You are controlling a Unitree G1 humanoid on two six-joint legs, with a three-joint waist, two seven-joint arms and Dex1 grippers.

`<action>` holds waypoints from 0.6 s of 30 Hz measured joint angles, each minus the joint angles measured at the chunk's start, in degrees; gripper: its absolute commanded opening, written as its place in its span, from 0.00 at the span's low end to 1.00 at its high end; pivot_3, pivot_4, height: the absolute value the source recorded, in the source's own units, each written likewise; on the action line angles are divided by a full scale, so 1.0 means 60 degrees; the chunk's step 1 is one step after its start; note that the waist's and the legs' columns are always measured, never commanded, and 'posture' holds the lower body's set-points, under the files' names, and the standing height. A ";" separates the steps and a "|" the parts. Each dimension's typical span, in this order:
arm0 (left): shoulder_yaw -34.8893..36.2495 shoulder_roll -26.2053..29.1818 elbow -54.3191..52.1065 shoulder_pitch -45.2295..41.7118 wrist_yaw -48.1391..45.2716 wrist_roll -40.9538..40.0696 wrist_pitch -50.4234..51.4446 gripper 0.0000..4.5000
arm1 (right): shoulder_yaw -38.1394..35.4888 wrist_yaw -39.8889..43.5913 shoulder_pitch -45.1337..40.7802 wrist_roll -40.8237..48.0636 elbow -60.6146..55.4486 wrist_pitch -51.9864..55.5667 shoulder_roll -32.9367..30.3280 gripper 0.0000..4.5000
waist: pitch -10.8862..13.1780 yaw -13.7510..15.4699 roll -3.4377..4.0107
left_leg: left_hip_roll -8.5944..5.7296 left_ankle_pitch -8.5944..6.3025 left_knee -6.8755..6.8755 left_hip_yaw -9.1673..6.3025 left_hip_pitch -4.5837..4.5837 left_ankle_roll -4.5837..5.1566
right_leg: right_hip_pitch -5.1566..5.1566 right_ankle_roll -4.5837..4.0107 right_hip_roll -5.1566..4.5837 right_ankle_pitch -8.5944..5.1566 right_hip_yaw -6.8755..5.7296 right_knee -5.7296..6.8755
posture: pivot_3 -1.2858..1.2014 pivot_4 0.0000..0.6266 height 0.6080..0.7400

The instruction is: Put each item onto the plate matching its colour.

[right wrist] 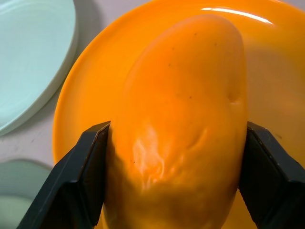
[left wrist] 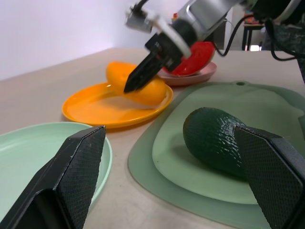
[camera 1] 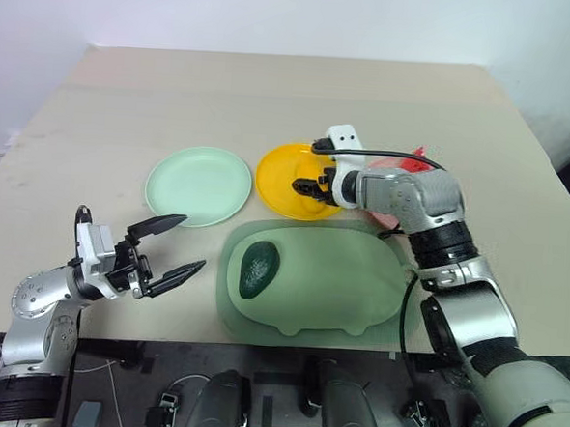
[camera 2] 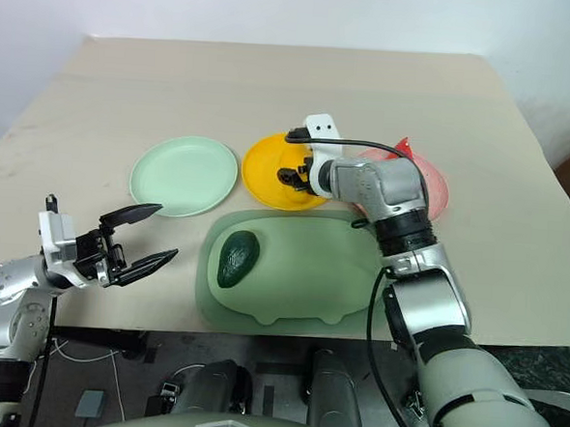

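The yellow mango (right wrist: 178, 124) was pinched by the right gripper (camera 1: 311, 187) over the yellow plate (camera 1: 278, 174), at 3 o'clock of the mint plate (camera 1: 199, 185), probably to be released there, while the left gripper (camera 1: 170, 248) was spread idle.

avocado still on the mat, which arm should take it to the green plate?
Left, probably. The left gripper is open and free beside the avocado and mint green plate. The right gripper is shut on the mango over the yellow plate.
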 measured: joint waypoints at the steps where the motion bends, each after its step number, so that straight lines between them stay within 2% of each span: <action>1: 0.0008 0.0008 -0.0038 0.0053 0.0008 0.0000 0.0002 1.00 | -0.0001 0.0196 -0.0130 -0.0225 0.0324 -0.0287 0.0076 0.81 | 0.0000 0.0003 0.0000 | 0.0000 0.0001 0.0006 -0.0003 -0.0018 -0.0001 | -0.0014 0.0000 0.0000 0.0001 -0.0001 0.0003 | 0.52 0.24 0.95; 2: 0.0010 0.0011 -0.0075 0.0087 0.0015 0.0000 0.0007 1.00 | -0.0006 0.0369 -0.0230 -0.0431 0.0565 -0.0520 0.0139 0.90 | 0.0000 0.0007 0.0000 | 0.0001 0.0002 0.0011 -0.0004 -0.0033 -0.0002 | -0.0024 0.0001 0.0000 0.0002 -0.0005 0.0004 | 0.52 0.24 0.95; 4: 0.0013 0.0021 -0.0134 0.0102 0.0031 -0.0001 0.0019 1.00 | -0.0017 0.0646 -0.0313 -0.0755 0.0878 -0.0761 0.0182 0.99 | 0.0000 0.0019 0.0000 | 0.0001 0.0003 0.0012 -0.0003 -0.0052 -0.0005 | -0.0027 0.0000 0.0000 0.0002 -0.0024 0.0005 | 0.52 0.24 0.95; 8: 0.0037 0.0067 -0.0160 0.0166 0.0083 -0.0004 0.0034 1.00 | -0.0125 0.1191 -0.0313 -0.1064 0.1007 -0.0747 0.0145 0.99 | 0.0002 0.0012 0.0004 | 0.0000 0.0008 0.0011 0.0000 -0.0066 -0.0013 | -0.0042 0.0001 0.0001 0.0002 -0.0026 0.0003 | 0.52 0.24 0.95; 10: 0.0043 0.0068 -0.0188 0.0179 0.0099 -0.0005 0.0054 1.00 | -0.0258 0.1519 -0.0252 -0.1036 0.0480 -0.0457 -0.0074 0.99 | 0.0005 0.0017 0.0009 | 0.0001 0.0008 0.0010 -0.0003 -0.0070 -0.0014 | -0.0044 0.0001 0.0000 0.0002 -0.0027 0.0001 | 0.52 0.24 0.95; 13: 0.0073 0.0081 -0.0259 0.0207 0.0125 -0.0010 0.0077 1.00 | -0.0623 0.2386 0.0201 -0.0593 -0.1428 0.0201 -0.0989 0.99 | 0.0005 0.0097 0.0010 | 0.0000 0.0005 0.0010 -0.0015 -0.0077 -0.0009 | -0.0042 0.0002 -0.0007 0.0002 -0.0036 -0.0003 | 0.52 0.24 0.95; 18: 0.0019 0.0035 -0.0860 0.0577 0.0361 -0.0033 0.0335 1.00 | -0.1477 0.4151 0.1949 0.0325 -0.4671 0.0729 -0.3354 0.99 | 0.0004 0.0093 0.0005 | -0.0006 -0.0008 0.0010 -0.0022 -0.0067 0.0012 | -0.0026 0.0013 -0.0018 0.0005 -0.0036 -0.0023 | 0.52 0.24 0.95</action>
